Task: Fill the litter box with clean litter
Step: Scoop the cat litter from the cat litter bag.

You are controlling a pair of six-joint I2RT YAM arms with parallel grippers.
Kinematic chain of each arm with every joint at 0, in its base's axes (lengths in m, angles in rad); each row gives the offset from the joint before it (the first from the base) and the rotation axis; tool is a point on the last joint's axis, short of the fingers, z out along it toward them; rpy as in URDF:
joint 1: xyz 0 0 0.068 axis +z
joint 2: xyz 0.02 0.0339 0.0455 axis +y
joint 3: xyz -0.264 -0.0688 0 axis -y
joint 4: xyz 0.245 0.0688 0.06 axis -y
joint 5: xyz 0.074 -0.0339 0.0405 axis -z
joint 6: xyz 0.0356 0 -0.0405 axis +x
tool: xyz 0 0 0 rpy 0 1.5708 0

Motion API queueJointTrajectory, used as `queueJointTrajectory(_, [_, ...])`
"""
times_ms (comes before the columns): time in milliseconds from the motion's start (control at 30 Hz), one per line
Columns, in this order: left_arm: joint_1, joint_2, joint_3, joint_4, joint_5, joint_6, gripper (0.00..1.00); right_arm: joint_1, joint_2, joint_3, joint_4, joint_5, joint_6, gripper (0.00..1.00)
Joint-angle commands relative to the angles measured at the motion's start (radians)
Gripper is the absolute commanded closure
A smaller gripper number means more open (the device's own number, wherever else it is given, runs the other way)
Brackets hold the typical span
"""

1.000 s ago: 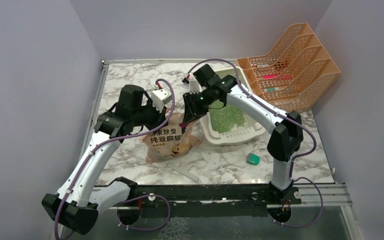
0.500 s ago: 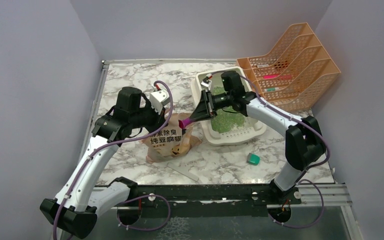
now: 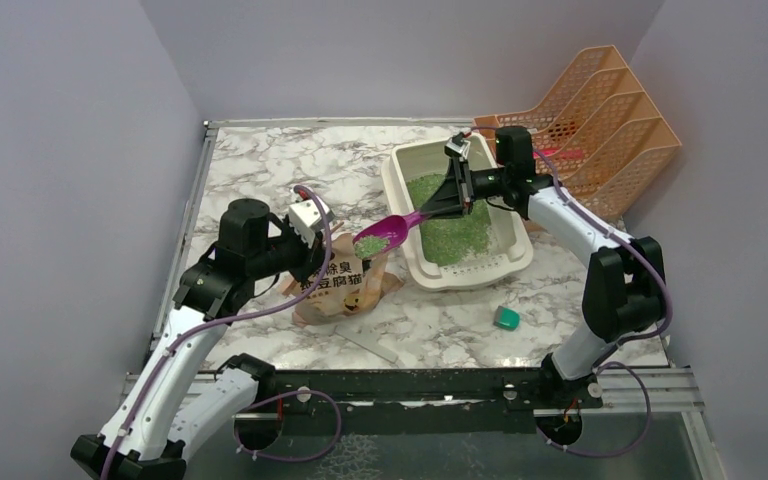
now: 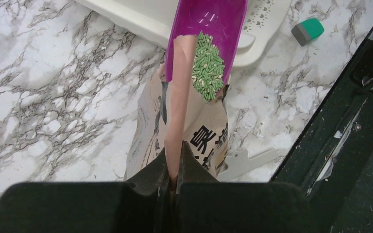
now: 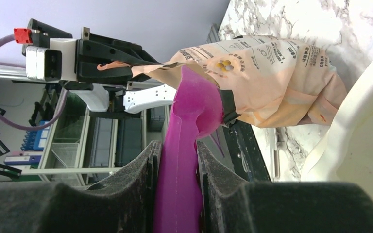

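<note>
The cream litter box [image 3: 397, 190] stands at the back right and holds green clean litter [image 3: 450, 232]. My right gripper [image 3: 447, 197] is shut on the handle of a magenta scoop [image 3: 385, 233]. The scoop bowl carries green granules [image 4: 208, 68] and hangs just above the mouth of the tan paper bag [image 3: 345, 288], left of the box. The scoop also shows in the right wrist view [image 5: 184, 155]. My left gripper [image 3: 312, 252] is shut on the bag's top edge [image 4: 177, 126] and holds it up.
An orange mesh file rack [image 3: 585, 130] stands at the back right beside the litter box. A small teal block [image 3: 506, 318] lies in front of the box. A white flat clip [image 3: 372, 343] lies near the front edge, in front of the bag.
My right gripper has drawn back to the right over the litter box, pulling the scoop out of the bag with green granules in it. My left arm has shifted slightly left, still holding the bag.
</note>
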Motion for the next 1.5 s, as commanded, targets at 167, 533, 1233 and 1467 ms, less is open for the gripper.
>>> queueJointTrajectory(167, [0.000,-0.092,-0.038,0.113,0.044,-0.053,1.00,-0.001,-0.057,0.142,-0.423,0.076,-0.323,0.99])
queueJointTrajectory(533, [0.000,-0.054,-0.003,0.115,0.131,-0.079,1.00,0.118,-0.031,0.086,-0.360,0.316,-0.167,0.99])
queueJointTrajectory(1233, [0.000,-0.022,0.002,0.107,0.057,-0.123,1.00,0.502,0.243,0.470,-0.719,0.692,-0.461,0.99])
queueJointTrajectory(1467, [0.000,0.006,0.004,0.107,0.058,-0.120,1.00,0.464,0.192,0.424,-0.488,0.456,-0.319,0.99])
